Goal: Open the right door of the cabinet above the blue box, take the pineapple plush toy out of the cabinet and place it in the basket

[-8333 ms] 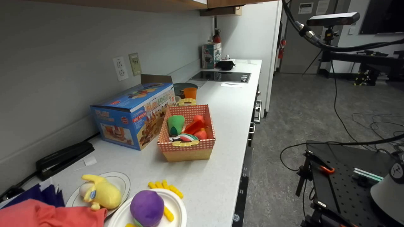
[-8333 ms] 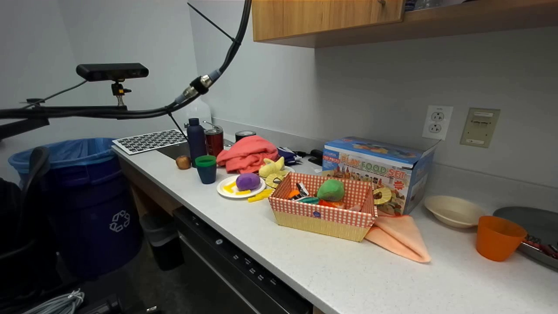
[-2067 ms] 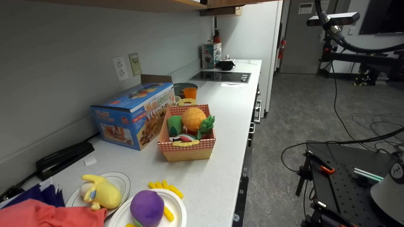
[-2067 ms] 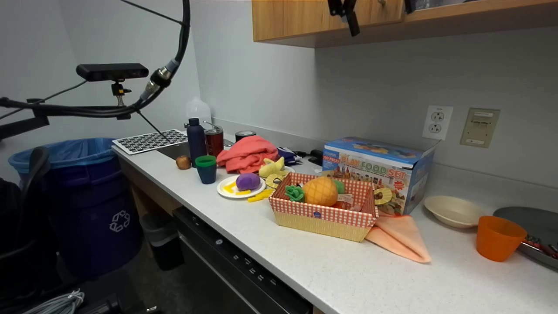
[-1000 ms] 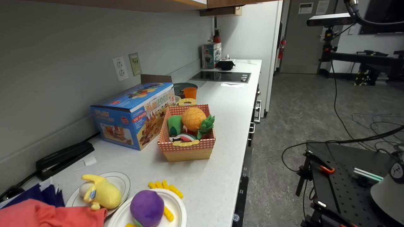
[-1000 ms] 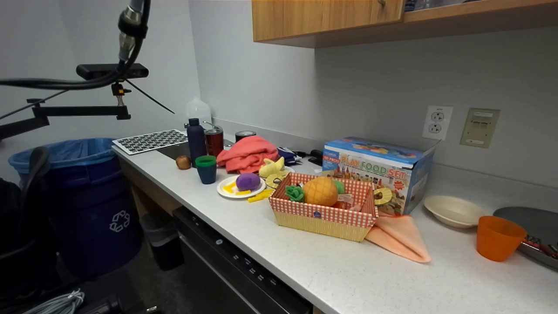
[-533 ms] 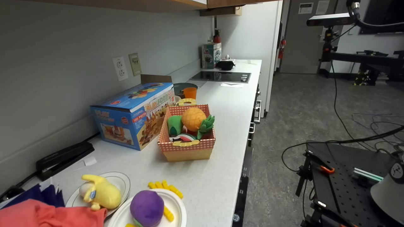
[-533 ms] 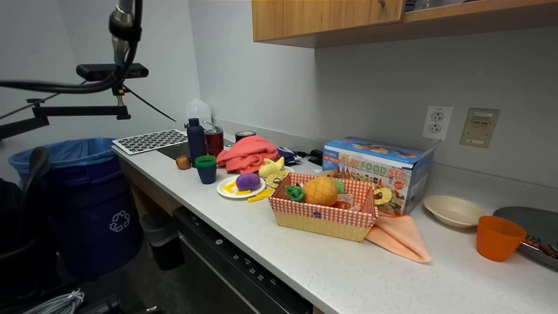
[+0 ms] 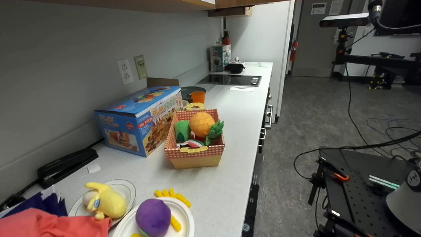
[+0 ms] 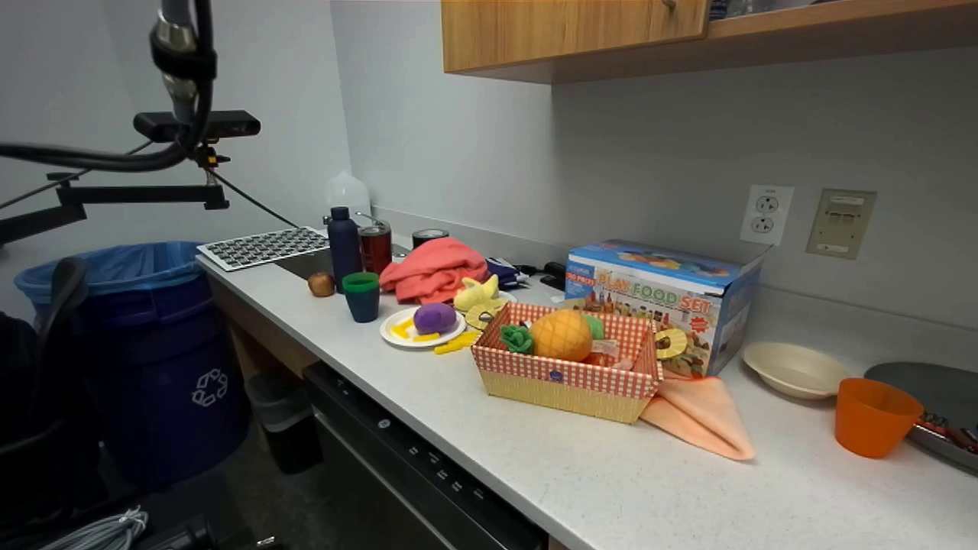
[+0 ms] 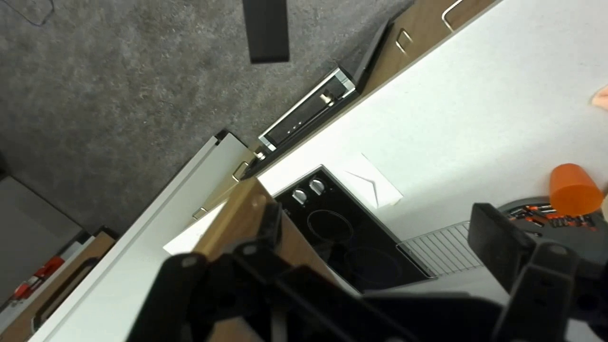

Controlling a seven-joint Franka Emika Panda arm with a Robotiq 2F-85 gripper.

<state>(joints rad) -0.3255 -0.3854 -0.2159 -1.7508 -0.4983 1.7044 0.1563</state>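
Note:
The pineapple plush toy (image 9: 201, 124), orange-yellow with a green crown, lies in the basket (image 9: 197, 162) on top of other soft toys; both exterior views show it. Right behind the basket stands the blue box (image 10: 649, 284). Overhead, the cabinet (image 10: 565, 38) shows only its lower part; beside a closed door, its right part stands open with glassware at the picture's top edge. My gripper (image 11: 384, 230) appears only in the wrist view, with its fingers (image 11: 498, 244) wide apart and nothing between them. It is away from the toy and basket, which are outside that view.
In the wrist view a wooden panel (image 11: 237, 223) lies close by the left finger, with the cooktop (image 11: 332, 232) below. An orange cup (image 10: 875, 416) and a bowl (image 10: 795, 369) stand beside the box. A purple plush (image 9: 153, 217) sits on a plate. The robot's cable (image 10: 183, 69) hangs in front.
The pineapple plush toy, absent from the basket at first, now lies in it. The gripper, seen at the cabinet's edge about two seconds ago, has left the exterior views; the cable has moved away from the cabinet.

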